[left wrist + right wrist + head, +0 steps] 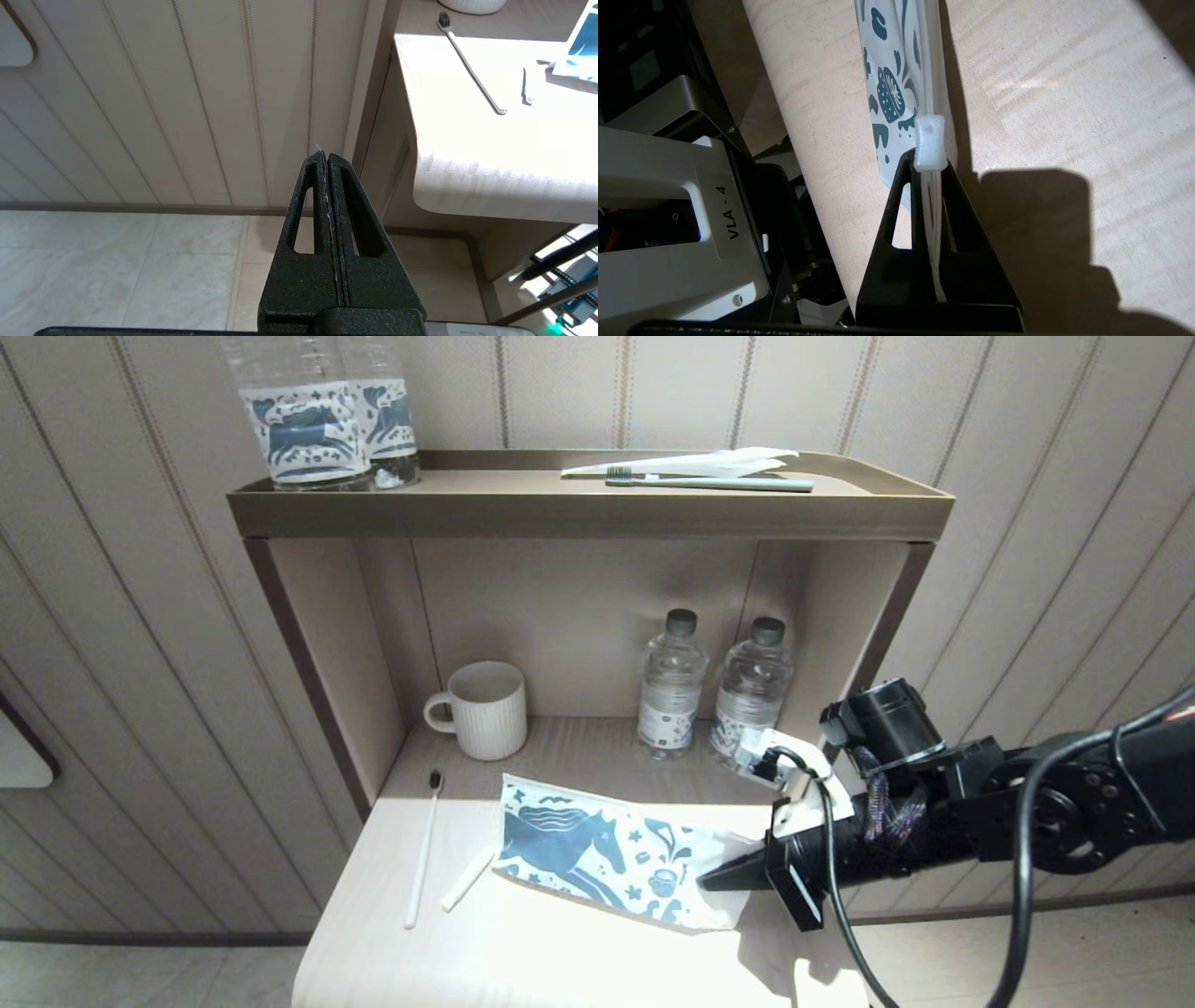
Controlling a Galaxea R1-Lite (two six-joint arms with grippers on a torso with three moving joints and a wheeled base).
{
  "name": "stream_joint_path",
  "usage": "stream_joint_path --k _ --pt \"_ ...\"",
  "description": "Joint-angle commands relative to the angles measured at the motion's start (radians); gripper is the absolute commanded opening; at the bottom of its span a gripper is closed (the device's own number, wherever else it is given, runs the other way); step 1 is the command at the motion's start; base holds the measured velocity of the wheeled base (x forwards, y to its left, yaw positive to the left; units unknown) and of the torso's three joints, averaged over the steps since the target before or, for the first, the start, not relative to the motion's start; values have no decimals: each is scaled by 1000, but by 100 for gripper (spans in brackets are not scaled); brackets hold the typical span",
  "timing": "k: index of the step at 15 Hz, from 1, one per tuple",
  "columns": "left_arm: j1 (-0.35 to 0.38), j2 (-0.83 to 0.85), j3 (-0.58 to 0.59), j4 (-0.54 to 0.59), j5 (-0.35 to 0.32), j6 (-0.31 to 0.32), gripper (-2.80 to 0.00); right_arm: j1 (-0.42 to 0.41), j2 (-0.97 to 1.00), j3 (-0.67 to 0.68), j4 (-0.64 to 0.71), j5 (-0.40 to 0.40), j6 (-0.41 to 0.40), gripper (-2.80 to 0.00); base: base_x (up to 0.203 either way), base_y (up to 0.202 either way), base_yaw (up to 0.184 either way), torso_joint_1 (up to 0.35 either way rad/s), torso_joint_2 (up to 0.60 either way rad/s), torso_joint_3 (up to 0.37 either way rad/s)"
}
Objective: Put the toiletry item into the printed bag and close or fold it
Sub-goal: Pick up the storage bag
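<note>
From my head camera, my right gripper (711, 880) reaches in from the right and pinches the right-hand end of the printed bag (597, 859), which lies on the pale lower shelf (523, 952) with its blue horse facing up. The white toothbrush (423, 849) lies well to the left of the bag, black bristle head pointing toward the back; a short white stick (467, 880) rests between them, its far end touching the bag's left edge. Behind stand a ribbed mug (481, 709) and two small water bottles (714, 686). On the top tray (588, 513) are two horse-labelled bottles (327, 411) and a grey-green toothbrush (709, 482) on a white wrapper.

My left wrist camera shows my left gripper (325, 156) pressed together on nothing, hanging beside the cabinet above the tiled floor (117, 266), with the toothbrush (469, 65) up on the shelf.

My right wrist camera shows my fingers (901, 219) clamped on the bag's (889, 70) zip edge, the white slider (929, 142) sitting just at their tips.
</note>
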Motion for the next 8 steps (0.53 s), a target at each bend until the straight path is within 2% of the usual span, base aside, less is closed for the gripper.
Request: stream_joint_path --k 1,8 --pt "0 0 0 1 1 -1 -280 0 -9 9 -3 9 -3 -280 0 0 0 0 0 0" --pt "0 0 0 1 1 -1 -280 1 -187 86 -41 14 0 -280 0 0 0 0 0 0"
